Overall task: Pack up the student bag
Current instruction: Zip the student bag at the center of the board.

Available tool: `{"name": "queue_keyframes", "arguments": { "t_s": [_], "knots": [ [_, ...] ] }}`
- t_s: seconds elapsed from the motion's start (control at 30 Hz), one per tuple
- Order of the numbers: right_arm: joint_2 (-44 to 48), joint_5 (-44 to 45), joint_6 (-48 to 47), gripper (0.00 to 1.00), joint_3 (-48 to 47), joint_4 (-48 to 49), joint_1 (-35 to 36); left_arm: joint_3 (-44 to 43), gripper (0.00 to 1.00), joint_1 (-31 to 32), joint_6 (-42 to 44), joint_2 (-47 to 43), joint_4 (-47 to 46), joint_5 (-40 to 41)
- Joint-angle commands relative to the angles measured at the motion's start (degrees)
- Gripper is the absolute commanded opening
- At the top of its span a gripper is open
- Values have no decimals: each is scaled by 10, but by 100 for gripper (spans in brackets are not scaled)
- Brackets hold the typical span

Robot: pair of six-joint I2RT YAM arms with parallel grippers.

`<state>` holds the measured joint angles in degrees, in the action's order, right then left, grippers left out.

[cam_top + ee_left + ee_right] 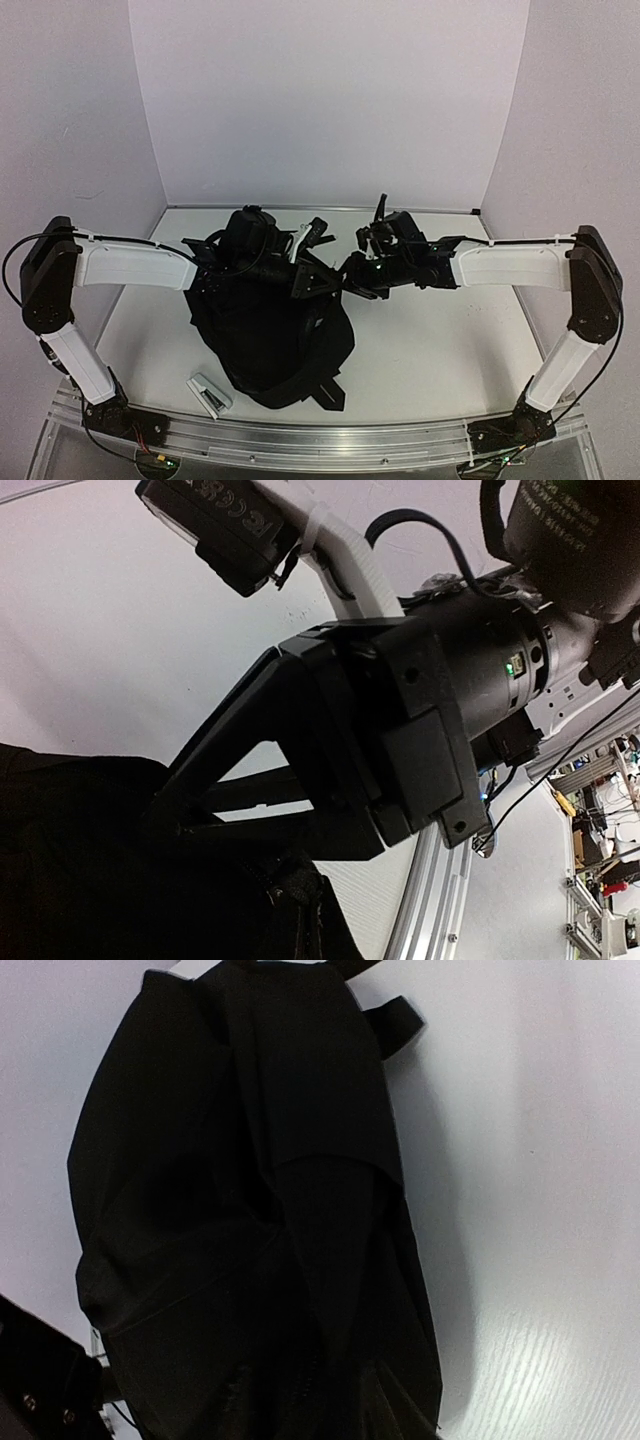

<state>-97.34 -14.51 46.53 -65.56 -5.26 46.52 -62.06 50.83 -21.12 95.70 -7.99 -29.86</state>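
The student bag (270, 340), a large black fabric backpack, lies in the middle of the table with its top towards the back. My left gripper (305, 268) is at the bag's top edge, shut on its fabric. In the left wrist view the dark fabric (80, 880) and a zip (290, 892) fill the bottom, my own fingers reaching into the fabric. My right gripper (347, 275) meets the same top edge from the right. Its black fingers (230, 740) reach down into the fabric. The right wrist view shows the bag (250, 1210) and a strap loop (400, 1022).
A small white and grey object (210, 395) lies near the front edge, left of the bag. An aluminium rail (320, 440) runs along the front. White walls close in the back and both sides.
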Motion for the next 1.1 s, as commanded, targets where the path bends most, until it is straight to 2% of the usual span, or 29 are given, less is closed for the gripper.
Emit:
{"name": "queue_keyframes", "arguments": {
  "t_s": [0.0,0.1,0.17,0.47,0.9,1.07],
  "knots": [
    [-6,23,-2,16,-24,6,-1,-13,0,-1,1,-18,-2,-16],
    [-12,41,4,3,-23,5,-12,-19,0,3,5,-20,11,-27],
    [-18,37,7,0,-21,6,-27,-23,0,6,8,-23,22,-36],
    [-49,14,-12,0,-39,6,-73,-24,0,15,5,-45,52,-74],
    [-75,4,-22,0,-64,7,-104,-30,0,30,-11,-70,35,-85],
    [-94,-7,-29,0,-77,7,-123,-32,0,36,-5,-80,61,-89]
  ]
}}
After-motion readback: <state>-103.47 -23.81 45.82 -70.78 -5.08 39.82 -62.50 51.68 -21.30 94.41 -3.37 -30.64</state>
